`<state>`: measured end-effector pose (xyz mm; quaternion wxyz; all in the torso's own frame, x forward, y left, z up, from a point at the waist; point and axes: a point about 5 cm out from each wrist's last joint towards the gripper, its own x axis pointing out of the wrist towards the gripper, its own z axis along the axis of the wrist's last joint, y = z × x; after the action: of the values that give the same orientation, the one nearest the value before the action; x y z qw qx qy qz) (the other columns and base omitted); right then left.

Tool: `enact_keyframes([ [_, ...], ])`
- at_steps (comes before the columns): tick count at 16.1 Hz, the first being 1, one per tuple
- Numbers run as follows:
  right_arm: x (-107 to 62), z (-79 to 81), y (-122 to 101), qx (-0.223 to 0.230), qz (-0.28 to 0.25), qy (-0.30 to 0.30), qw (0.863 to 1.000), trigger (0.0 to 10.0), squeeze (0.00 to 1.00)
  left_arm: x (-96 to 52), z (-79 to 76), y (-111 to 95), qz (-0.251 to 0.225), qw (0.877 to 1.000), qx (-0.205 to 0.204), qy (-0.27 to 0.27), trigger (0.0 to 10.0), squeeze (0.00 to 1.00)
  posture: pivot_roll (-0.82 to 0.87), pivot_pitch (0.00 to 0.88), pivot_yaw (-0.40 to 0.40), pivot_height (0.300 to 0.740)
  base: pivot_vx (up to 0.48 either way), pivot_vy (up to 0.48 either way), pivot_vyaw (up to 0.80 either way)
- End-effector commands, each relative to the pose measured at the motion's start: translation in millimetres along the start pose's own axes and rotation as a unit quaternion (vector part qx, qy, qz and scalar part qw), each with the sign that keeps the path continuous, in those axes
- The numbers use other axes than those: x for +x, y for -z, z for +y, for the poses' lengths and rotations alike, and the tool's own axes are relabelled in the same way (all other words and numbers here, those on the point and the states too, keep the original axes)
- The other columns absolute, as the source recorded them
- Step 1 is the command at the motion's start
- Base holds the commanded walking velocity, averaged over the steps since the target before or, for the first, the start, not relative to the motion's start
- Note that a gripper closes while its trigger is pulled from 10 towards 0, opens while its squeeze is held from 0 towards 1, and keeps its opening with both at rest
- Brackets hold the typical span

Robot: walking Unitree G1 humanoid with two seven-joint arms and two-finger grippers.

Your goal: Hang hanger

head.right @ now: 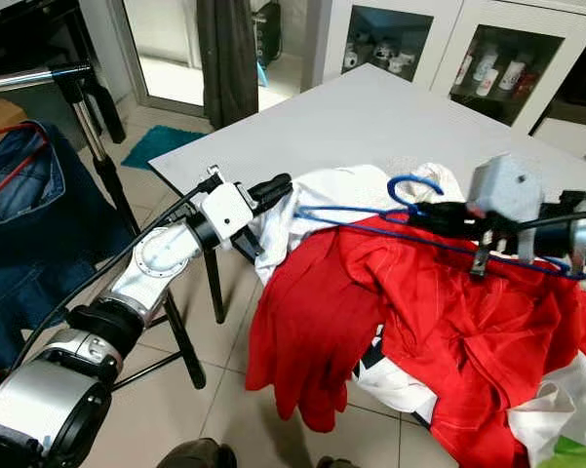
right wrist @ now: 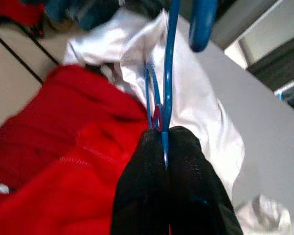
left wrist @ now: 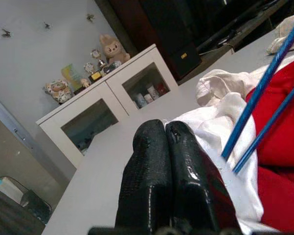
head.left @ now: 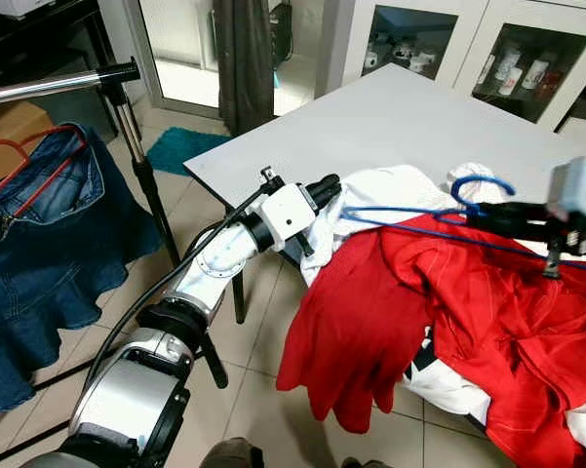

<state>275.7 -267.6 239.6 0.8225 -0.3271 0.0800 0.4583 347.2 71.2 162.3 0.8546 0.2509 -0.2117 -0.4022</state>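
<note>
Silver and black, the robot's left arm [head.left: 175, 312] rose from the bottom of the head views toward the near corner of the grey table [head.left: 400, 122]. That table was the largest thing in view, its far edge close to a white glass-door cabinet [head.left: 449, 39]. On the robot's left stood a garment rack with a chrome rail [head.left: 49, 86]; a dark blue denim skirt [head.left: 49, 263] hung from it on a red hanger [head.left: 24, 166].

Over the table's near edge draped a red garment [head.left: 449, 312], one part hanging down toward the tiled floor [head.left: 273, 390], with white cloth [head.left: 390, 190] bunched beneath and beside it.

A blue hanger [head.left: 473, 195] was held over the red garment above the table's near edge, its hook curling up over the white cloth. The right gripper [right wrist: 165, 147] had its two black fingers pressed together on the hanger's thin blue wire just below the hook. The left gripper [left wrist: 167, 134] lay at the table corner just beside the white cloth, fingers pressed together and holding nothing, near the hanger's blue wires.
</note>
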Motion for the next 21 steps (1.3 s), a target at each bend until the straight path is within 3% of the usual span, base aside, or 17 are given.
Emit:
enact_keyframes([
  [1,-6.6,-2.6,3,-0.007,0.024,0.010,1.000,10.0,0.00,6.8,4.3,-11,-0.022,1.000,0.020,0.007,10.0,0.00,0.06,0.034,0.016,0.740,0.000,0.000,0.00],
  [3,-18.5,-5.4,11,-0.004,0.054,0.023,0.998,10.0,0.00,7.0,4.6,-11,-0.023,0.999,0.021,0.009,10.0,0.00,0.05,0.033,0.020,0.740,0.000,0.000,0.00],
  [6,-22.0,-8.0,10,-0.005,0.060,0.040,0.997,10.0,0.00,7.8,4.5,-11,-0.024,0.999,0.021,0.011,10.0,0.00,0.04,0.030,0.024,0.740,0.000,0.000,0.00],
  [9,-5.9,-3.2,-1,-0.003,0.022,0.046,0.999,10.0,0.00,11.1,4.0,-14,-0.029,0.999,0.021,0.013,10.0,0.00,0.04,0.031,0.025,0.740,0.000,0.000,0.00],
  [13,-0.1,-13.2,1,0.013,0.025,0.105,0.994,10.0,0.00,10.5,3.8,-14,-0.030,0.999,0.021,0.014,10.0,0.00,0.04,0.031,0.025,0.740,0.000,0.000,0.00],
  [15,2.7,-10.9,2,0.022,0.028,0.114,0.993,10.0,0.00,9.9,4.4,-14,-0.030,0.999,0.022,0.014,10.0,0.00,0.05,0.034,0.025,0.740,0.000,0.000,0.00],
  [17,-2.3,-13.3,5,0.040,0.028,0.133,0.990,10.0,0.00,10.1,4.8,-14,-0.029,0.999,0.024,0.015,10.0,0.00,0.05,0.034,0.025,0.740,0.000,0.000,0.00],
  [21,-19.4,-10.5,-6,0.041,-0.028,0.127,0.991,10.0,0.00,9.9,4.6,-14,-0.028,0.999,0.024,0.017,10.0,0.00,0.04,0.033,0.033,0.740,0.000,0.000,0.00],
])
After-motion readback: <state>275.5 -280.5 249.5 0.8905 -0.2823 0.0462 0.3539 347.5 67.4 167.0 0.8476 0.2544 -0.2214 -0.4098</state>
